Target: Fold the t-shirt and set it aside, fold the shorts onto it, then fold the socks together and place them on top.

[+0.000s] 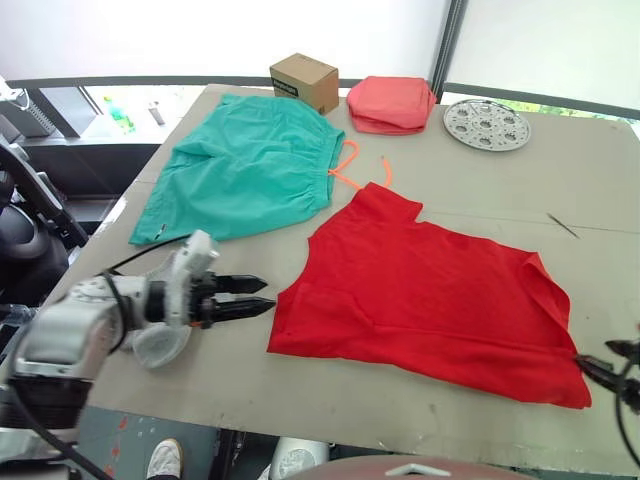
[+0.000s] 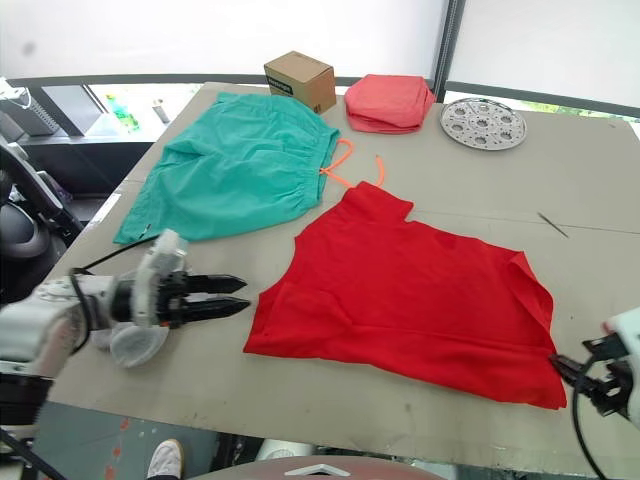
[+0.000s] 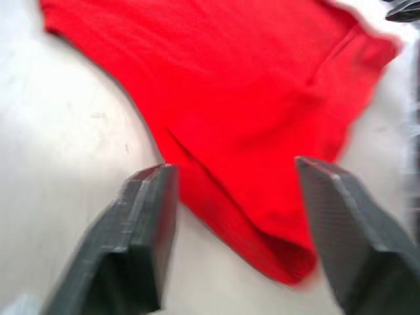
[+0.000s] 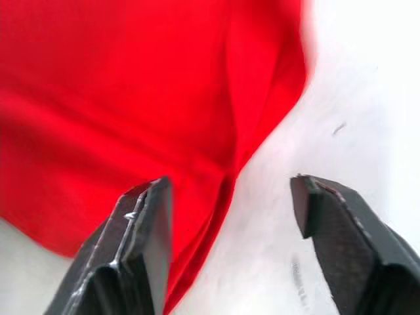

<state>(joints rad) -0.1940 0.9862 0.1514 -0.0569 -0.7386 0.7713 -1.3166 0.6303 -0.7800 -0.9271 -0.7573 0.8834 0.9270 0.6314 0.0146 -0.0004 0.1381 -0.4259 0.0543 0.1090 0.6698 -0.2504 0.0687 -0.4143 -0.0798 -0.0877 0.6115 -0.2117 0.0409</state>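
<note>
The red t-shirt [image 1: 430, 295] lies spread flat on the grey table [image 1: 560, 190], slightly rumpled at its right side. The teal shorts [image 1: 245, 170] lie flat at the back left, their orange drawstring [image 1: 345, 165] trailing toward the t-shirt. My left gripper [image 1: 255, 297] hovers open just left of the t-shirt's near left corner, fingers pointing at it. In the left wrist view that corner [image 3: 282, 256] sits between the open fingers [image 3: 144, 230]. My right gripper [image 2: 585, 365] is open at the t-shirt's near right corner; the red hem [image 4: 216, 197] lies between its fingers [image 4: 141, 243]. The socks are at the left, partly hidden behind my left arm.
A cardboard box [image 1: 303, 81], a folded coral-pink cloth stack [image 1: 392, 103] and a round perforated metal plate [image 1: 486, 123] stand along the table's far edge. A thin dark stick [image 1: 562, 226] lies at the right. The table's near edge runs some way below both grippers.
</note>
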